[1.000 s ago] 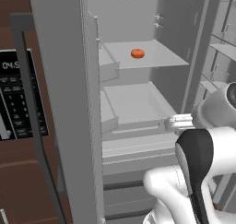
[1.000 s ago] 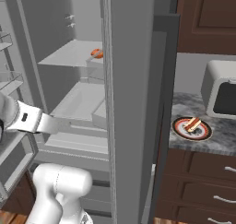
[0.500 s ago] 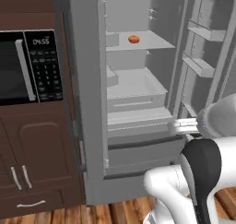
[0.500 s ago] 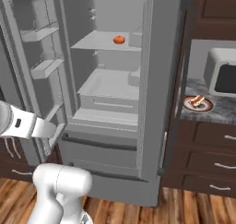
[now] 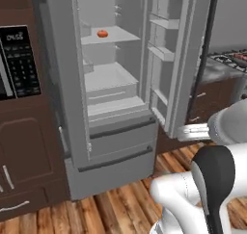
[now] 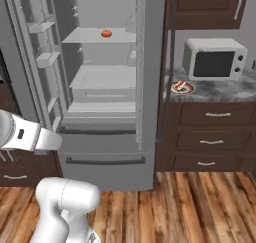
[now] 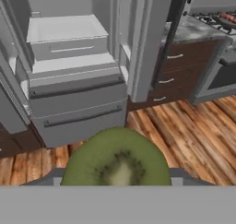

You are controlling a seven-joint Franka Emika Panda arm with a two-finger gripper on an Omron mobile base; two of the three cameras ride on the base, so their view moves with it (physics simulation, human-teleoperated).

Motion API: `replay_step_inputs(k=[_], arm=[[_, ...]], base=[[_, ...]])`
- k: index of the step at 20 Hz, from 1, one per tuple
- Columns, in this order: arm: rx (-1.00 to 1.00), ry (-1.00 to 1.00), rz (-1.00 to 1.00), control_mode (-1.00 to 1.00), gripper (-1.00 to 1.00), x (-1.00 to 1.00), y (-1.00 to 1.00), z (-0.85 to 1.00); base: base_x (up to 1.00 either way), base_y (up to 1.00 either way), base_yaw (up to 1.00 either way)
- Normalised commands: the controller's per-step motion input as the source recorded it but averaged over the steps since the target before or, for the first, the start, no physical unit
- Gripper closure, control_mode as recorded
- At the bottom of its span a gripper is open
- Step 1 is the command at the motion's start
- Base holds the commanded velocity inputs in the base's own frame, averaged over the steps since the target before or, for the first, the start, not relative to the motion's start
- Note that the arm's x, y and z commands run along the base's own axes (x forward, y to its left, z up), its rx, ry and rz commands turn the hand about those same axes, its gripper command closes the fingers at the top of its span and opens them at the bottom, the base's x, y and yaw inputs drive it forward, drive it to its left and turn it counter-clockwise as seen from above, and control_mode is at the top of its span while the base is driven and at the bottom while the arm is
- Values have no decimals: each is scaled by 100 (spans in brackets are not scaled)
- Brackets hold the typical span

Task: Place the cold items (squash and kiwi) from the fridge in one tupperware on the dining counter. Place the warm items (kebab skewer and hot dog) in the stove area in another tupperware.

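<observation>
Glossy white arm (image 5: 226, 127) w/ black joint (image 5: 214, 173)

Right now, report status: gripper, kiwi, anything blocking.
Gripper shut on kiwi. Squash on upper shelf of fridge, doors open. Wood floor ahead, nothing blocking.
</observation>
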Motion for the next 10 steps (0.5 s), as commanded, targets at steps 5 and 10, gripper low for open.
replay_step_inputs(k=[5,10], arm=[[0,0,0,100,100,0,0,0],[0,0,0,100,100,0,0,0]], base=[[-55,-4,-56],[-58,0,-78]])
